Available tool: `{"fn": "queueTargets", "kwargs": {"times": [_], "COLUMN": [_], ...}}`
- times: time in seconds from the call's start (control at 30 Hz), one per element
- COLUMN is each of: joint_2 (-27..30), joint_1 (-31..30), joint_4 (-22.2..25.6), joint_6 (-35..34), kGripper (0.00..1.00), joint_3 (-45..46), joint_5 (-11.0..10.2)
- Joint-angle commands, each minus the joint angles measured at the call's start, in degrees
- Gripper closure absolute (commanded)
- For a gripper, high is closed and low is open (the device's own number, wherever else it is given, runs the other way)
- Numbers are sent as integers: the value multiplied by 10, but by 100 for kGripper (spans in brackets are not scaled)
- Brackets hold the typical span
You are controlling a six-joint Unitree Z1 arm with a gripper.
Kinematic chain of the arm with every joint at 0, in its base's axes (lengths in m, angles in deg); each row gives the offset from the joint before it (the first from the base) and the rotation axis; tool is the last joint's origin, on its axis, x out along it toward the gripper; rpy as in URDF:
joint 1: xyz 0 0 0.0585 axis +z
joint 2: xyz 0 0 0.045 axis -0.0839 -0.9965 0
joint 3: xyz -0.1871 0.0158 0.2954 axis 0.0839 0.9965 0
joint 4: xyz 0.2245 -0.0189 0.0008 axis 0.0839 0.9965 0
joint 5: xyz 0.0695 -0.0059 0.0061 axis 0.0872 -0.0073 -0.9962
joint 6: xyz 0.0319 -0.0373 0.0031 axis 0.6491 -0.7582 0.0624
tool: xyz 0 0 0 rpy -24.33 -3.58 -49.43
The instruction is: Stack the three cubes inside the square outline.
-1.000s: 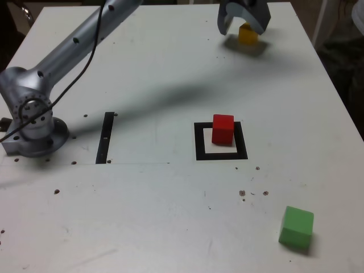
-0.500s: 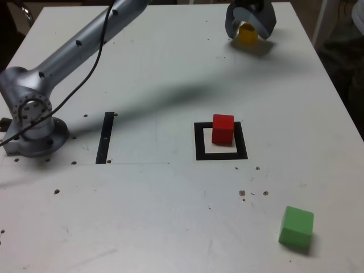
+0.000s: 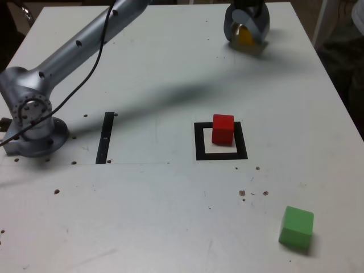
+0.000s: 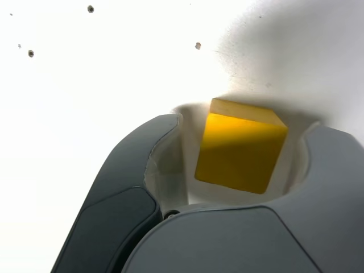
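Hand: my dark grey two-fingered hand (image 3: 245, 35) sat low over the far end of the white worktop (image 3: 170, 227), toward the exterior view's right, its curved fingers on either side of the small yellow cube (image 3: 245, 35).
Grip: in the wrist view the fingers (image 4: 136, 193) bracketed the yellow cube (image 4: 242, 149) with pale gaps showing on both sides; I could not tell whether they were pressing on it.
Yellow cube: it rested on the worktop between my fingers, well apart from the other two blocks.
Red cube: the small red cube (image 3: 223, 129) stood upright inside the thick black square outline with a white centre (image 3: 199, 142), set toward the outline's far edge, nothing on top of it.
Green cube: the slightly larger green cube (image 3: 296, 226) lay alone near the front of the worktop on the exterior view's right, well clear of the outline.
Arm: my silver arm (image 3: 74, 48) stretched from its base (image 3: 31, 128) at the exterior view's left across to the far end, a black cable (image 3: 79, 71) trailing along it.
Other marking: a thin black strip (image 3: 106, 137) lay flat between the base and the outline.
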Motion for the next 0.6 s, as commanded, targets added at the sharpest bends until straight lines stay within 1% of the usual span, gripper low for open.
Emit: {"fn": "queueTargets", "kwargs": {"times": [0.0,0.13,0.43,0.57], "joint_2": [-1,-1,-1,-3], "joint_1": [0,-1,1,2], "joint_4": [-1,-5,-16,-20], "joint_6": [-1,0,-2,-15], "kGripper": [79,89,92,94], "joint_3": [-12,-13,-14,-10], "joint_5": [11,27,27,32]}}
